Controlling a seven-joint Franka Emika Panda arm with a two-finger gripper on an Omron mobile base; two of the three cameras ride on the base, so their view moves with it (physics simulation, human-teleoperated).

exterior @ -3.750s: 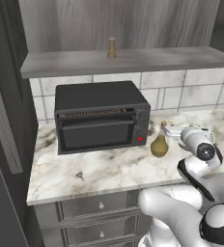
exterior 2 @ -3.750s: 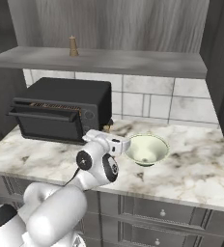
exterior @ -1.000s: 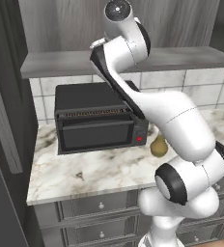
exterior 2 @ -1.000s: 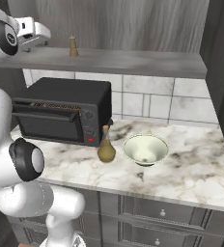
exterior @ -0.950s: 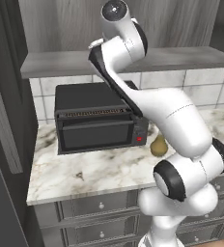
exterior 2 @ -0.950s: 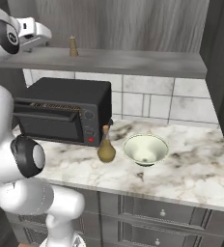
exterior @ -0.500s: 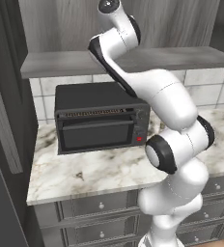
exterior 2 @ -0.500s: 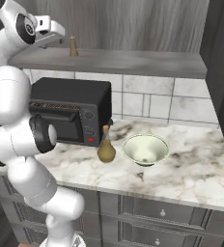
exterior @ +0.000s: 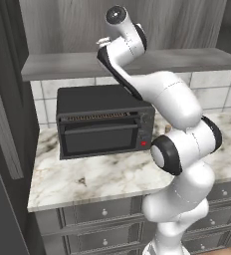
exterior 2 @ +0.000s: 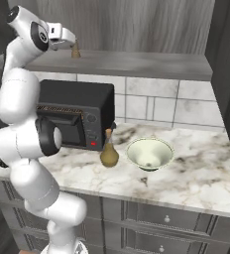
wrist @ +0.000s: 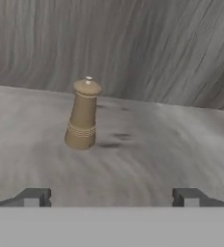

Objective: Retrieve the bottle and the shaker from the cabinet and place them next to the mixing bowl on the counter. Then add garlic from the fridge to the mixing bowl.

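The wooden shaker (wrist: 82, 116) stands upright on the grey cabinet shelf (exterior 2: 137, 64), a little ahead and left of centre in the hand view. My gripper (wrist: 111, 197) is open, its fingertips (wrist: 33, 197) wide apart and short of the shaker. From the right base view the gripper (exterior 2: 70, 38) hovers just left of the shaker (exterior 2: 76, 51) at shelf height. The tan bottle (exterior 2: 109, 151) stands on the marble counter beside the pale mixing bowl (exterior 2: 149, 153). Garlic and the inside of the fridge are out of view.
A black toaster oven (exterior: 105, 119) sits on the counter (exterior: 97, 179) under the shelf, left of the bottle. The dark fridge side (exterior: 3, 149) rises at the far left. Drawers (exterior 2: 151, 218) run below the counter. My arm's links stand in front of the oven.
From one second ago, the raised arm has swung the open gripper rightward along the shelf toward the shaker. Bottle and bowl stay put.
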